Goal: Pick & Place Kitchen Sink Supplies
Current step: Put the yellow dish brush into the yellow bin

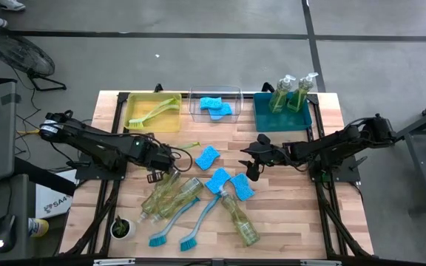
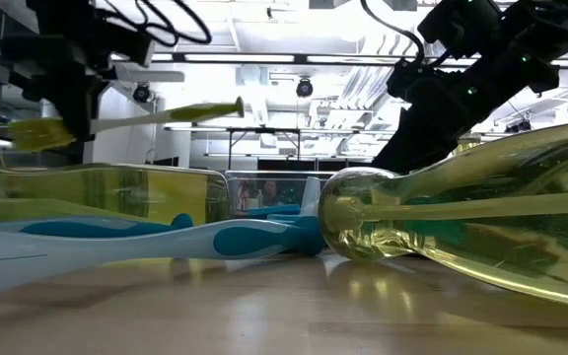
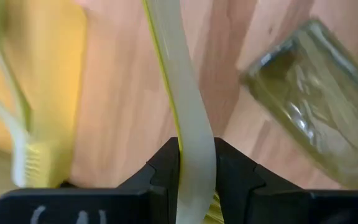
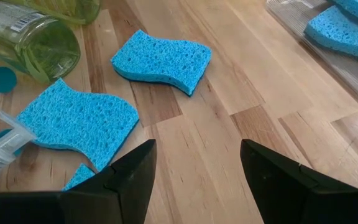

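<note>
My left gripper [image 1: 165,157] is left of the table's middle and shut on a yellow-green dish brush [image 2: 136,120], which is in the air. My right gripper [image 1: 251,164] hangs open right of the middle, above bare wood beside the light-blue sponges [image 4: 161,60] [image 4: 73,121]. A third sponge [image 1: 242,189] lies by them. Several soap bottles [image 1: 170,196] [image 1: 240,222] lie on their sides toward the near edge, with two blue brushes [image 1: 170,227] [image 1: 200,223] among them. My left gripper pinches the yellow-green brush by its handle [image 3: 194,140], close to the bristle head [image 2: 35,134]. The long free end of the handle [image 2: 227,107] sticks out ahead of the fingers toward the table's right. The brush is lifted clear and nearly level.
Along the far edge stand a yellow bin [image 1: 170,123] holding two other yellow-green brushes [image 1: 154,111], a clear bin [image 1: 237,93] with two sponges, and a teal bin [image 1: 261,122] with two upright soap bottles [image 1: 293,93]. A small potted plant [image 1: 122,227] stands near the left near corner.
</note>
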`<state>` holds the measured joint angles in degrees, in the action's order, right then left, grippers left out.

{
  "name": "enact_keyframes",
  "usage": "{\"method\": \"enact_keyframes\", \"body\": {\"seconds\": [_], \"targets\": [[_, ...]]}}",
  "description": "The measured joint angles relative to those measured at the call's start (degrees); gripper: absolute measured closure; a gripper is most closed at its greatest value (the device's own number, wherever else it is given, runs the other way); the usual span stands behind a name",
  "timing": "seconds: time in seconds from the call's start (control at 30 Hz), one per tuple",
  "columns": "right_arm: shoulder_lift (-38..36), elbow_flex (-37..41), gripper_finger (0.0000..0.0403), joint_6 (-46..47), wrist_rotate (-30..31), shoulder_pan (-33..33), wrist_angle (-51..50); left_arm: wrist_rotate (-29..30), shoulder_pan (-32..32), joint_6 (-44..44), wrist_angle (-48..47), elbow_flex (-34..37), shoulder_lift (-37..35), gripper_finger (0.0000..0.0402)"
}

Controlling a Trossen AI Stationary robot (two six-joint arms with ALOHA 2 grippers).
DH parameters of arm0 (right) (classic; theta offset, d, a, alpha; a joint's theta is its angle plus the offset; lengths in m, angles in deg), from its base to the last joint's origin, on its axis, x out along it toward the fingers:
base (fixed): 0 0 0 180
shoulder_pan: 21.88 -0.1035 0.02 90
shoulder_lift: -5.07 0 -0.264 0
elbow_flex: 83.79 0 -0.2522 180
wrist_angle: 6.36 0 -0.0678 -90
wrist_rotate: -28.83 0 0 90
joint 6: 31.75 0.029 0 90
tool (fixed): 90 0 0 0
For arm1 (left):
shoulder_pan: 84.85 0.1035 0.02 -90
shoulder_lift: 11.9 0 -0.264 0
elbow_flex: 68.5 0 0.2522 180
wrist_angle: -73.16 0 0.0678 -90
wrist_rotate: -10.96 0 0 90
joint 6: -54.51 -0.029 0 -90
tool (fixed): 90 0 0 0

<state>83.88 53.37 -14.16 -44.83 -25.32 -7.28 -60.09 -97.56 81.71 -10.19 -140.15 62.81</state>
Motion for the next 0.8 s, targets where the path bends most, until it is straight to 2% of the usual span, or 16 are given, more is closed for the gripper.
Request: {"method": "enact_keyframes", "body": {"seconds": [0.33,0.57,0.8], "targets": [[0.0,0.0,0.0176,0.0,0.9,0.0,0.0,8.5,6.2,-6.5,1.9,-3.6,-0.2,0.0331],[0.0,0.0,0.0176,0.0,0.9,0.0,-0.2,7.5,14.5,-16.4,9.8,-3.7,-2.6,0.0331],[0.0,0.0,0.0176,0.0,1.0,0.0,-0.7,5.4,23.5,-23.0,12.5,-3.7,-4.9,0.0331]]}}
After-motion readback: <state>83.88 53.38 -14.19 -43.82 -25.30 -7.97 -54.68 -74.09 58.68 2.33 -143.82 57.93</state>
